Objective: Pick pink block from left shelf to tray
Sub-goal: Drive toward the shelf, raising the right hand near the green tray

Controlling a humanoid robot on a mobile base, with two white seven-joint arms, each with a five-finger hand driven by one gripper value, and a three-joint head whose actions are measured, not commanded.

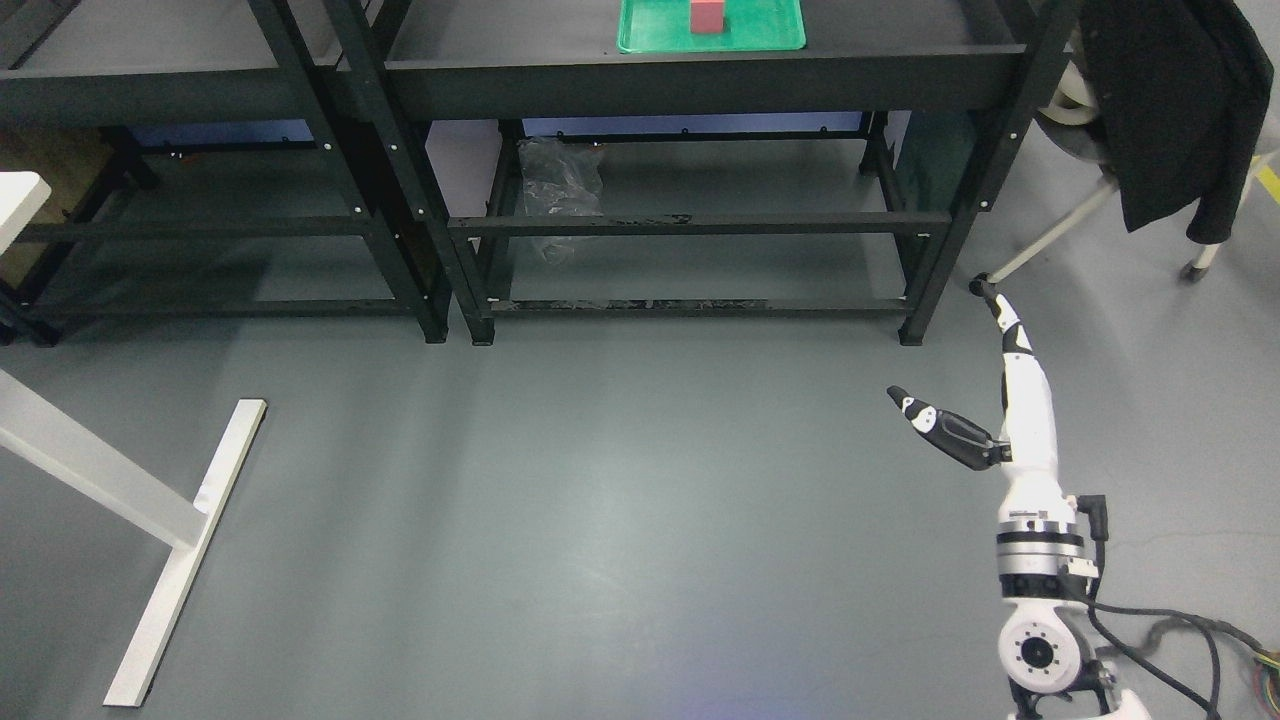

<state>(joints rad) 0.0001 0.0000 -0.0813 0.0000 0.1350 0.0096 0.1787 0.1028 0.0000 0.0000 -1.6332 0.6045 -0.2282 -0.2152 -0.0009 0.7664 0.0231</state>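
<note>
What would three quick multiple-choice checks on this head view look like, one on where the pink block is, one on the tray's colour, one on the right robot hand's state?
1. Where is the pink block?
A. On the floor
B. On the tray on the right shelf unit
C. In the robot hand

2. What colour is the tray?
A. Green
B. Blue
C. White

3. What is the state of the right robot hand?
A. Clamped on the block
B. Curled into a fist
C. Open and holding nothing, high above the floor

Key: 1 B, the block stands upright inside the tray's rim on the top shelf. 2 A, the tray is bright green against the black frame. 3 C, the thumb and fingers are spread apart with nothing between them, well below and to the right of the tray in the picture.
</note>
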